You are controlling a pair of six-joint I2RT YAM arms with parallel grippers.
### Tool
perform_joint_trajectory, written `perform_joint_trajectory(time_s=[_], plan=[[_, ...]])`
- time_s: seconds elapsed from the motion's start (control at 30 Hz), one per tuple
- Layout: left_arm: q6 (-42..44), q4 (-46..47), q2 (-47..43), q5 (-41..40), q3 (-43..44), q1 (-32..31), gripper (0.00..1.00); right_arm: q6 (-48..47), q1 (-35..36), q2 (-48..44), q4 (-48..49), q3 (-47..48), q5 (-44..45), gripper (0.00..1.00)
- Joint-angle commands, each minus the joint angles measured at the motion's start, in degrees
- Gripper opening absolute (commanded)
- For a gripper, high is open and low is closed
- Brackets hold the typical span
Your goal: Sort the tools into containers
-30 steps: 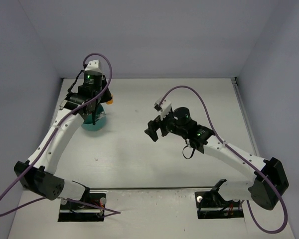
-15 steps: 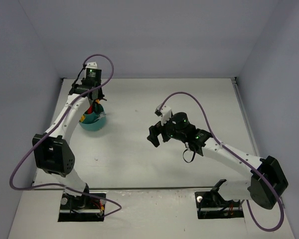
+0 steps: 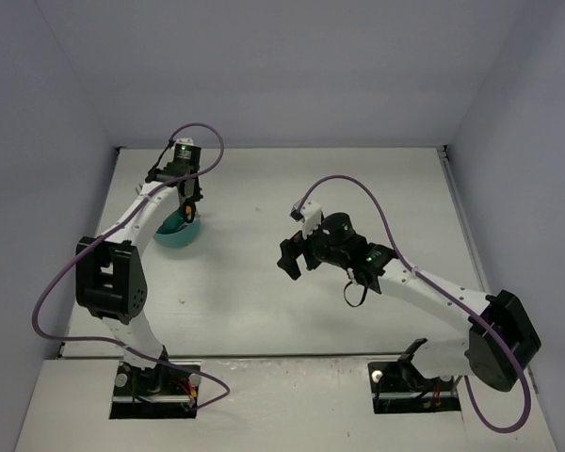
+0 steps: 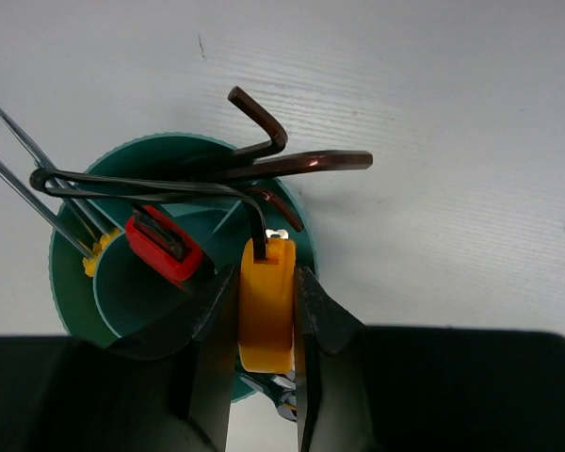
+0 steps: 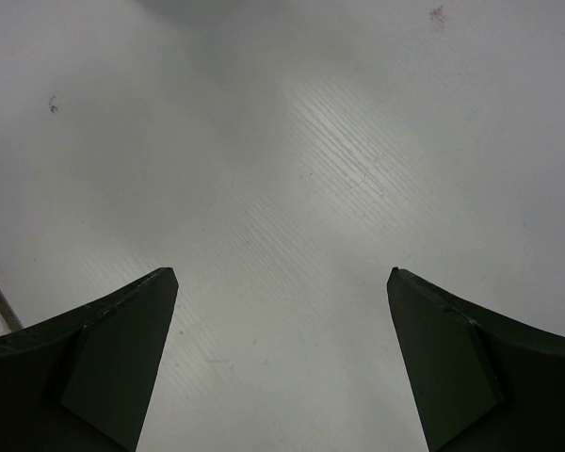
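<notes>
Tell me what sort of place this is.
Most likely a robotics lab test cell: a bare white table boxed in by plain grey walls, two robot arms bolted at its near edge, and a teal tub of hand tools, over which the left gripper holds an orange-handled tool.

A pale grey, flat table (image 3: 292, 188) with faint streaked grain carries one round teal plastic tub (image 4: 66, 292), standing directly beneath the left pincer (image 4: 266, 273). A small dark speck (image 5: 53, 104) marks the surface ahead of the right pincer (image 5: 281, 273).

Tub (image 3: 175, 237) in overhead and left-wrist views
</notes>
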Motion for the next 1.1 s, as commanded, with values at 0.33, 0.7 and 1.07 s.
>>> perform_joint_trajectory(time_s=[0.33,0.7,1.07], plan=[[1.64,6.06,-2.85,-1.48,-2.1,0.12,0.04,-0.64,0.04,-0.57,3.15,-0.05,-0.44,0.92],[2.6,6.07,-3.06,-0.48,-2.19,0.12,0.27,-0.71,0.04,-0.63,3.16,-0.3,-0.27,0.92],[1.28,4.26,-6.23,2.92,-0.9,-0.15,0.39,-0.74,0.04,-0.77,3.14,-0.29,0.86,0.93]])
